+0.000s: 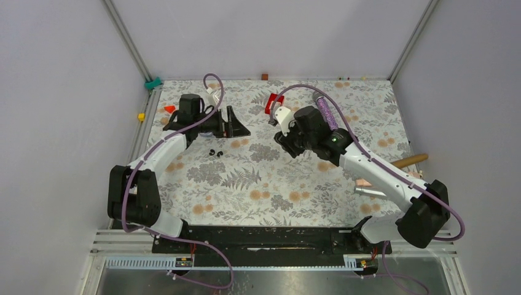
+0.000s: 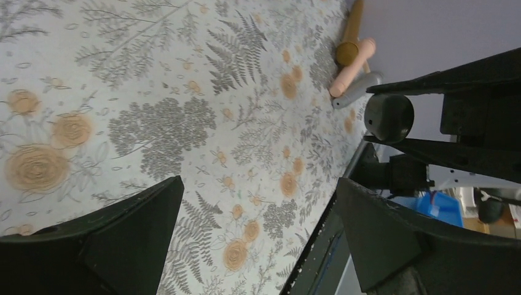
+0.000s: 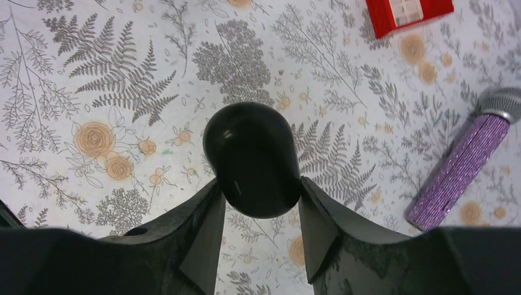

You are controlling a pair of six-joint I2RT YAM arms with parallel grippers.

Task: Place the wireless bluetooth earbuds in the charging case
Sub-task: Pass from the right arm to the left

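Black oval object (image 3: 252, 157) sits clamped in right hand (image 3: 258, 187), earbuds (image 1: 215, 152) lying apart.

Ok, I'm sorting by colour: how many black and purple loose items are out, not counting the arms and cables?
Black: 3 (2 earbuds, 1 oval in the right gripper)
Purple: 1 (microphone)
Total: 4

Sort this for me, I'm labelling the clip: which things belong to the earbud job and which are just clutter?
Job: two black earbuds; black oval pod, likely the case, in the right gripper.
Clutter: purple glitter microphone; red box; wooden stick; orange cone; yellow cube.
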